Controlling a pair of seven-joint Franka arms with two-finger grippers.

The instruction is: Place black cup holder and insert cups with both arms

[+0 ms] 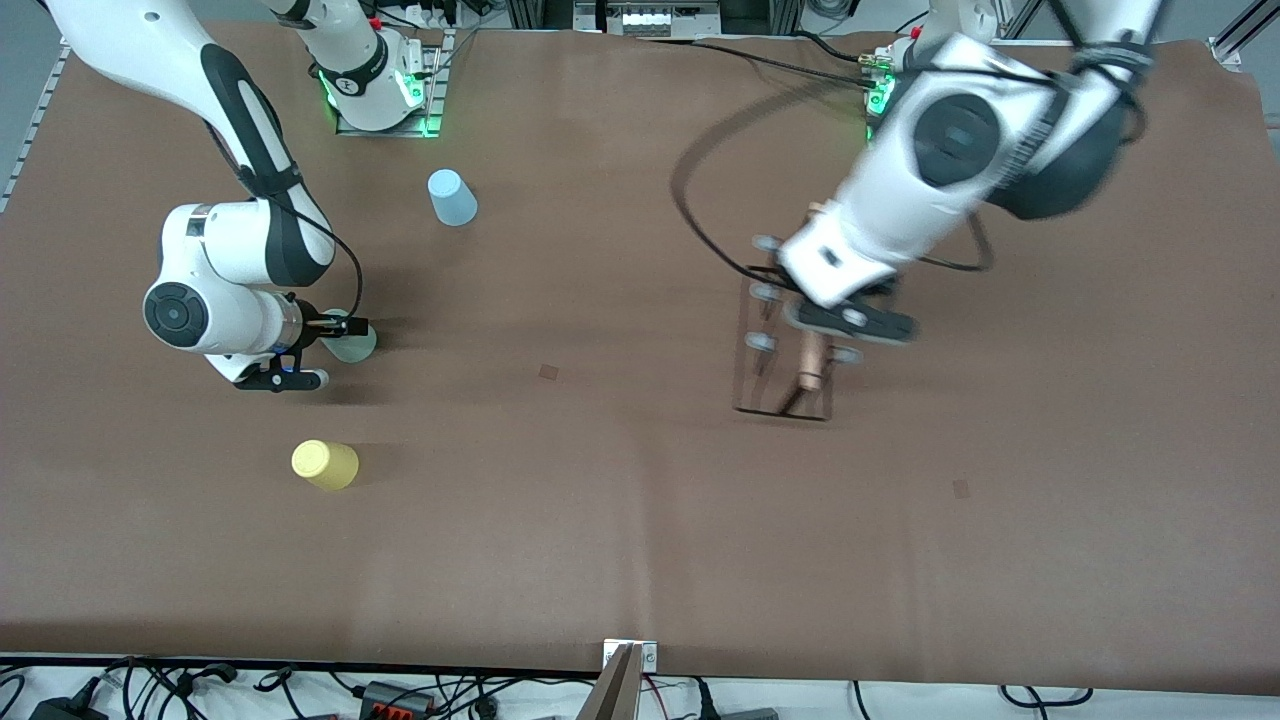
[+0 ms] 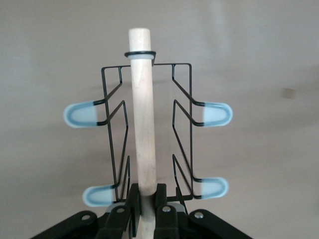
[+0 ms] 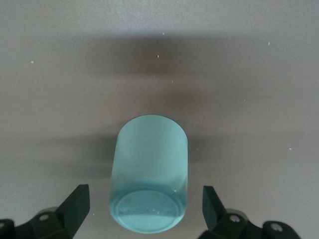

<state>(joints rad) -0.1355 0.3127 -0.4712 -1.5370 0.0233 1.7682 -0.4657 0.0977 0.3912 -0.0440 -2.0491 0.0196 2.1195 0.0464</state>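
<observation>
Left hand (image 2: pixel 144 206) pinching the wooden rod (image 2: pixel 142 114) of the black cup holder (image 2: pixel 182 124), fingers (image 2: pixel 160 199) pressed against both sides of the rod near one end. Holder toward the left arm's end of the worktop (image 1: pixel 620 500), rectangular wire base (image 1: pixel 785 410) showing against the brown surface below the hand in the front view; base is held in the air, well off the surface. Four prongs with grey-blue tips (image 2: pixel 82 114) visible in the left wrist view, two per side, all bare.

Right hand (image 3: pixel 144 206) low at the sage green cup (image 3: pixel 149 174), fingers (image 3: pixel 75 206) spread wide on either side of it, not touching. Green cup standing mouth-down per right wrist view, closed bottom facing the camera. In the front view, mostly hidden by the right hand (image 1: pixel 330 335), only a pale green edge (image 1: pixel 355 345) showing.

Yellow cup (image 1: pixel 325 465) mouth-down, nearer the front camera than the green one, toward the right arm's end. Light blue cup (image 1: pixel 452 197) mouth-down, farther from the front camera, close to the right arm's base. Both apart from either hand.
</observation>
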